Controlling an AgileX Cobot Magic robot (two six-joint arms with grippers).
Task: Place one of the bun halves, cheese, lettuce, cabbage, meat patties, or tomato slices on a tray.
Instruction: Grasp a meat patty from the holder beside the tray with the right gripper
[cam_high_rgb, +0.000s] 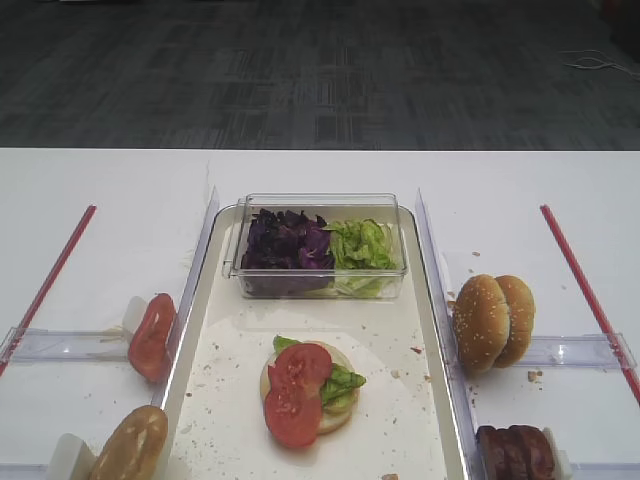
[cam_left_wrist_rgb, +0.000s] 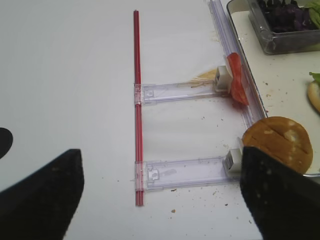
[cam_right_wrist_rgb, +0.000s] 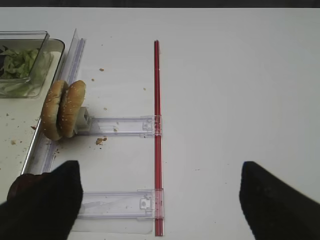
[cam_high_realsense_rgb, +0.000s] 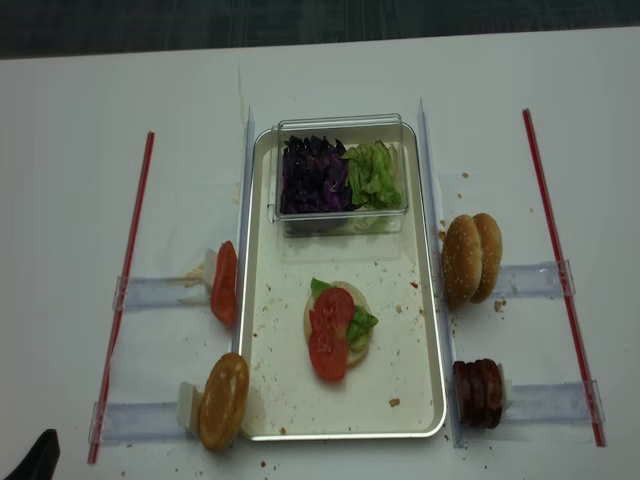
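Right now I see my right claw (cam_right_wrist_rgb: 160, 200) spread wide over bare table (cam_right_wrist_rgb: 240, 90), my left claw (cam_left_wrist_rgb: 160, 195) likewise spread, while the tray (cam_high_rgb: 225, 400) carries a bun half topped with lettuce (cam_high_rgb: 340, 383) and tomato slices (cam_high_rgb: 296, 392)

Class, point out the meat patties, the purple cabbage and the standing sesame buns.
meat patties (cam_high_realsense_rgb: 478, 393), realsense overhead view, on the top edge of the stack.
purple cabbage (cam_high_rgb: 286, 241), high view, middle of the heap.
sesame buns (cam_right_wrist_rgb: 62, 109), right wrist view, seeded crust.
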